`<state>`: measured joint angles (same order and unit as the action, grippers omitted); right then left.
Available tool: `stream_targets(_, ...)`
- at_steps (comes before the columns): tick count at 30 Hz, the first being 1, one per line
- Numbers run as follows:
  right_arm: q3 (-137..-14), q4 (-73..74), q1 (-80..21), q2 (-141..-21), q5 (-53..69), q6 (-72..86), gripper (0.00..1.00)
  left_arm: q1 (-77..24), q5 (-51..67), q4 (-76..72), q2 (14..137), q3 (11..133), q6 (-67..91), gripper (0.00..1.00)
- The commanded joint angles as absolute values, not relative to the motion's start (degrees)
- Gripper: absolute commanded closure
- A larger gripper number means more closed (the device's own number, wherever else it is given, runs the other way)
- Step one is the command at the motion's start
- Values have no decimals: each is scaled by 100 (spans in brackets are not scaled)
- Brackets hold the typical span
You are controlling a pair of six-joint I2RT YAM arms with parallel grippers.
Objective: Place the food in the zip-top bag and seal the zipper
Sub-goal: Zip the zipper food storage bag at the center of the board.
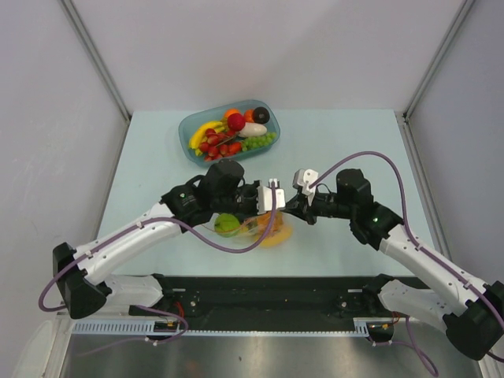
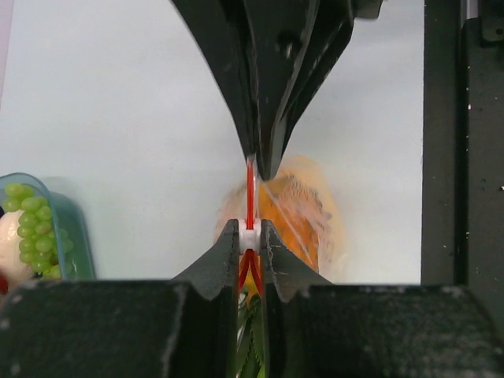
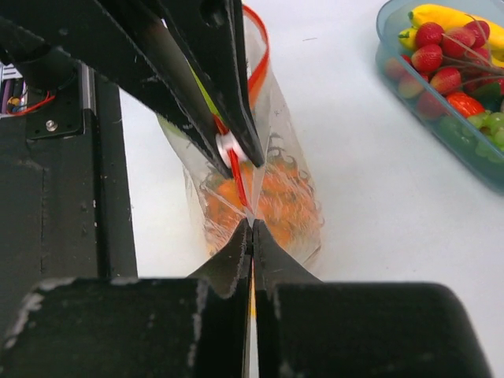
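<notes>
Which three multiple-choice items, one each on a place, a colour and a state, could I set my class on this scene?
1. Where is the teal tray? A. at the far side of the table; B. at its near edge; C. on the floor.
2. What colour is the zipper? A. blue; B. red-orange; C. black.
3. What are the left fingers and right fingers doing? A. spread wide over the tray; B. gripping a cup; C. closed on the zipper.
Answers: 1 A, the top view shows it there; 2 B, both wrist views show a red-orange strip; 3 C, each wrist view shows both pairs pinching that strip.
</notes>
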<state>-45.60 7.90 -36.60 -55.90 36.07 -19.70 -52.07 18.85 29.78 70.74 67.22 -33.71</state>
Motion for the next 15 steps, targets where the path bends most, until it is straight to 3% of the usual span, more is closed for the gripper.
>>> stream_targets(1, -4781, 642, -3349, -5309, 3682, -1775, 100, -4896, 1705, 3436, 6794, 6539, -3559, 90)
stream_targets(15, -4614, 887, -2778, -4931, 3674, -1854, 100, -4342, 1556, 3955, 6355, 6302, -3858, 88)
